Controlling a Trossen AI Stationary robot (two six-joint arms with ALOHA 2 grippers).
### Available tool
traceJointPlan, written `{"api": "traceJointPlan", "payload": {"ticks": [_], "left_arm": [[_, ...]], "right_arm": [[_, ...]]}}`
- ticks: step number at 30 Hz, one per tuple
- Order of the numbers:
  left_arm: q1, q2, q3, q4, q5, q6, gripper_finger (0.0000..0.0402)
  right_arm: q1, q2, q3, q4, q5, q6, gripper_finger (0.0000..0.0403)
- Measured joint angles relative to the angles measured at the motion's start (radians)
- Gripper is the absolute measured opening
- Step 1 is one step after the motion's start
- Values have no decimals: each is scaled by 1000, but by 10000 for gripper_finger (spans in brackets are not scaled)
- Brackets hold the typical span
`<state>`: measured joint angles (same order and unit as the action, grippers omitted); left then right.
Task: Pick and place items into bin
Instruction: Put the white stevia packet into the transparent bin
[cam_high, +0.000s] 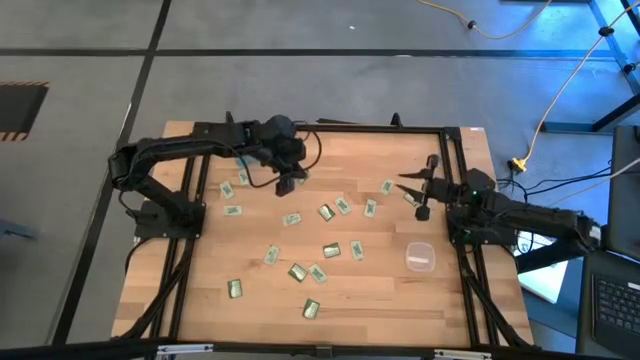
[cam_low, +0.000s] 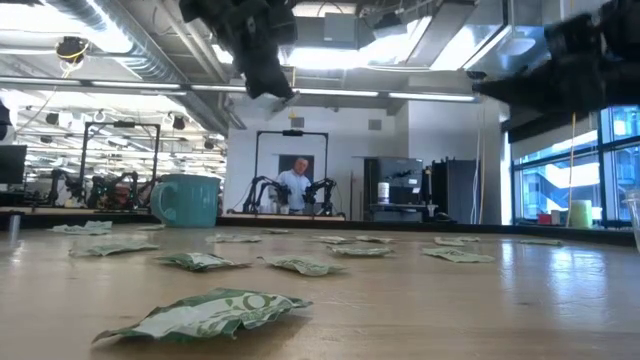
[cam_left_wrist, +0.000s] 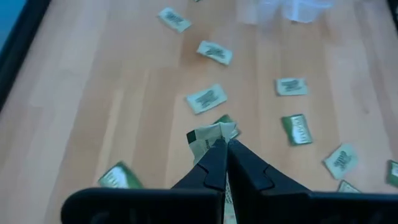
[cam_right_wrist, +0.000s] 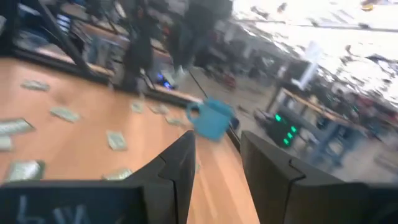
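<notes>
- Pinching one pale green packet (cam_left_wrist: 212, 134) between pressed-together fingers, the left claw (cam_high: 286, 184) hangs just left of the middle of the table (cam_high: 380, 300); the wrist view shows the packet crumpled at the fingertips, clear of the wood
- Right claw (cam_high: 418, 194) is moving, raised, at the far-right side, fingers spread, nothing between them
- Bin (cam_high: 419, 257): clear cup standing near the right edge, well apart from the left claw, with loose packets (cam_high: 330, 250) scattered between them
- Teal mug (cam_low: 186, 200) sits at the far side, seen in the low view; not the target
- Step in hand, as I judge it: hand the held packet over to the right claw
- To do it well: stay high enough to clear the scattered packets, let the right claw grip the packet before opening so the light foil does not flutter down
- Risk: the grip is on a packet edge; a fast swing may shake it loose
</notes>
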<state>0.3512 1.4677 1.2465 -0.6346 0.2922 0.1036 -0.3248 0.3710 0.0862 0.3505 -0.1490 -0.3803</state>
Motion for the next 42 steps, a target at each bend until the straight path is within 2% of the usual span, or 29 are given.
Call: {"api": "traceJointPlan", "payload": {"ticks": [6, 13, 20, 26, 31, 37, 42], "left_arm": [[-42, 0, 0, 43, 34, -2, 4], [-69, 0, 0, 41, 36, 18, 4], [-92, 0, 0, 41, 102, 33, 4], [-105, 0, 0, 41, 95, 33, 4], [-104, 0, 0, 41, 92, 32, 4], [-104, 0, 0, 41, 92, 33, 4], [-109, 0, 0, 43, 92, 41, 4]], "right_arm": [[103, 299, 196, 0, -2, -50, 132], [191, 680, 434, -1, -2, -200, 132], [227, 945, 631, -3, 1, -337, 132], [256, 1062, 745, -5, 0, -433, 132], [272, 1116, 806, -2, 0, -442, 132], [272, 1151, 816, -3, 0, -464, 132], [271, 1182, 816, 74, 1, -471, 132]]}}
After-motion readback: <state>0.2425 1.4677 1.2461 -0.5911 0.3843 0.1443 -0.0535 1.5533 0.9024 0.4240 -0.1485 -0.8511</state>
